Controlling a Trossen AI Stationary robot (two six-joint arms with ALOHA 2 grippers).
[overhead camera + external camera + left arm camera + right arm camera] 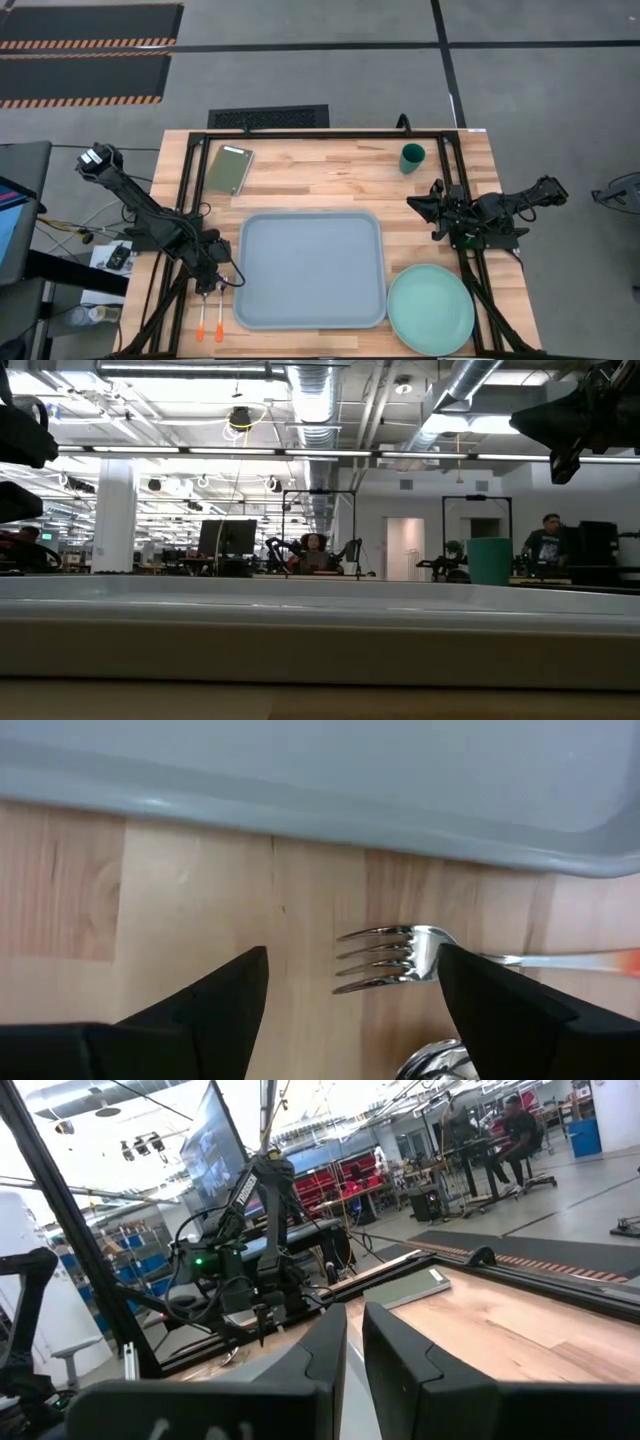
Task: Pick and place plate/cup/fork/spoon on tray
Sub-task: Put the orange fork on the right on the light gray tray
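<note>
- Fork sits right under my left hand, whose fingers are spread apart with the tines between them, on the table just outside the tray at its 8 o'clock corner.
- I judge it light, stiff and slick, lying flat; the thin metal neck or orange handle looks the surest grip.
- Spoon lies just beside it, close enough to get nudged.
- Tray's raised rim must be cleared.
- Plate rests at the tray's 4 o'clock, cup at 1 o'clock, olive pad at 11.
- Right hand waits near the cup, fingers nearly together, holding nothing.
</note>
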